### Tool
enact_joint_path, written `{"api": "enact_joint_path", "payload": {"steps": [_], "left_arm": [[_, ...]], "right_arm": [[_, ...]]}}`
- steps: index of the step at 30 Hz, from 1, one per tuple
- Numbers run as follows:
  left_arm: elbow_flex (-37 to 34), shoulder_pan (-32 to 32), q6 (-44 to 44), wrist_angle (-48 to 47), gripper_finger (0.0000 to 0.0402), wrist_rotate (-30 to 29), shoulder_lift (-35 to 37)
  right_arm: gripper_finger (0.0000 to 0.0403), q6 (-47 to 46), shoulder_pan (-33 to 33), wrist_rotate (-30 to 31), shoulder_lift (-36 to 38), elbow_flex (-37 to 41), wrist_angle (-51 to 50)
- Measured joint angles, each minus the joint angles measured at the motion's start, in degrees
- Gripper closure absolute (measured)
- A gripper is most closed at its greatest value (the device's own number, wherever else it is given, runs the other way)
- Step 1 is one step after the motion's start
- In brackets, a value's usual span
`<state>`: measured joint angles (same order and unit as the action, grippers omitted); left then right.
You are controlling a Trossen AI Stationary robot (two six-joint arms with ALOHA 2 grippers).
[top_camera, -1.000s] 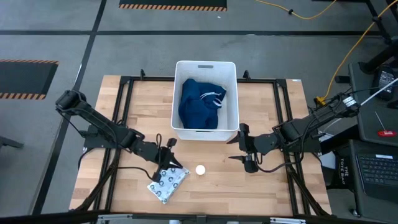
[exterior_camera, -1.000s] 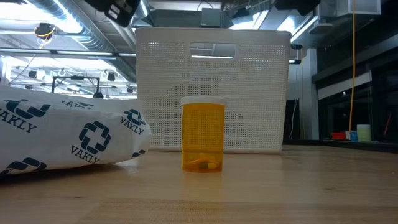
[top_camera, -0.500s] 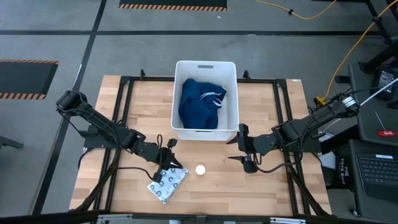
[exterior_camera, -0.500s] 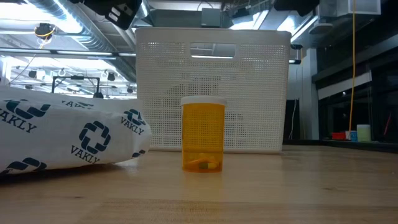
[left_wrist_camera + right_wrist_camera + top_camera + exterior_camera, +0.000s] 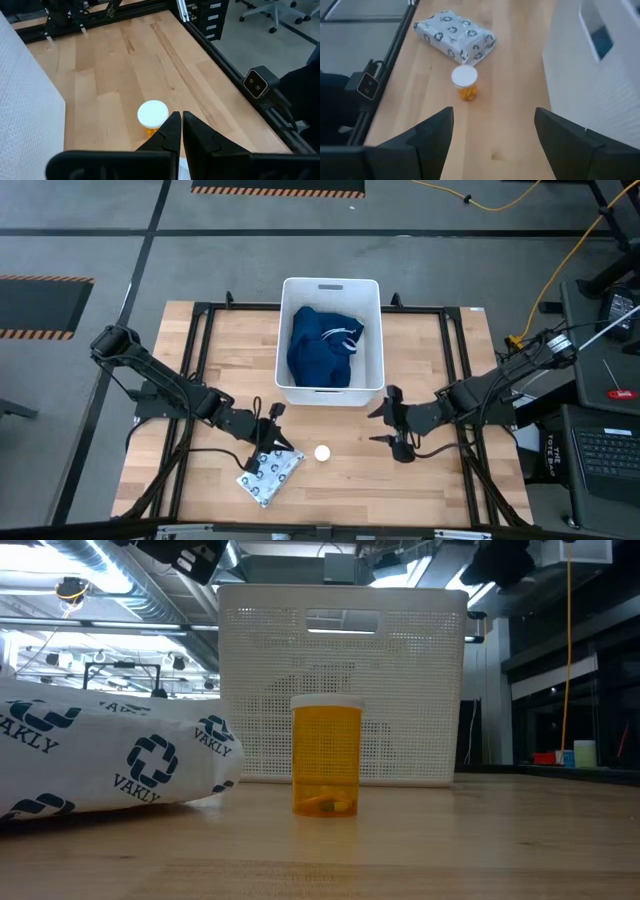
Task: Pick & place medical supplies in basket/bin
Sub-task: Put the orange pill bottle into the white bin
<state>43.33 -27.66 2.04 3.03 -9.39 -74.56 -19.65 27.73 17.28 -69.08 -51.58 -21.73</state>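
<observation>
The white bin [image 5: 281,340] stands mid-table with the dark blue garment [image 5: 322,348] inside it. The amber bottle [image 5: 322,452] stands upright on its base in front of the bin, also seen in the low view [image 5: 327,770]. The ring-printed packet [image 5: 270,475] lies flat to the bottle's left. My left gripper [image 5: 272,442] is shut and sits over the packet's far end, pointing at the bottle [image 5: 152,115]. My right gripper [image 5: 372,426] is open, right of the bottle, facing it [image 5: 465,82]. The black block is out of view.
Black frame rails [image 5: 455,380] run along the table's sides and far edge. Bare wood lies between the bottle and my right gripper and along the near edge. The bin's tall wall [image 5: 340,690] rises just behind the bottle.
My right gripper has shifted a little toward the table's near edge and the bottle, turning slightly; part of that arm now shows at the top right of the low view. The bottle, packet and bin have stayed where they were.
</observation>
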Motion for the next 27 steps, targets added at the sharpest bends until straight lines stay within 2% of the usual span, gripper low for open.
{"api": "enact_joint_path", "payload": {"steps": [7,11,15,19,24,27], "left_arm": [[0.0,0.0,0.2,-0.3,0.0399,-0.1,0.0],[0.0,-0.1,3.1,-1.5,0.0399,-3.2,0.0],[2.6,-1.0,9.2,-11.0,0.04,-6.1,0.1],[5.4,-3.3,15.3,-18.8,0.04,-9.2,0.0],[6.8,-8.2,18.3,-19.9,0.04,-11.8,0.0],[7.1,-11.5,21.1,-20.5,0.04,-15.7,0.0]], "right_arm": [[0.0124,-2.5,2.3,0.0,-0.2,1.5,3.4],[0.0124,-0.8,2.5,0.2,-2.1,1.5,7.9],[0.0124,2.0,2.5,0.2,-5.4,1.5,10.9],[0.0134,4.1,2.5,0.1,-8.7,1.5,12.8],[0.0152,11.4,2.4,0.1,-11.8,1.5,19.0],[0.0161,14.4,2.5,0.1,-13.0,1.5,22.8]]}}
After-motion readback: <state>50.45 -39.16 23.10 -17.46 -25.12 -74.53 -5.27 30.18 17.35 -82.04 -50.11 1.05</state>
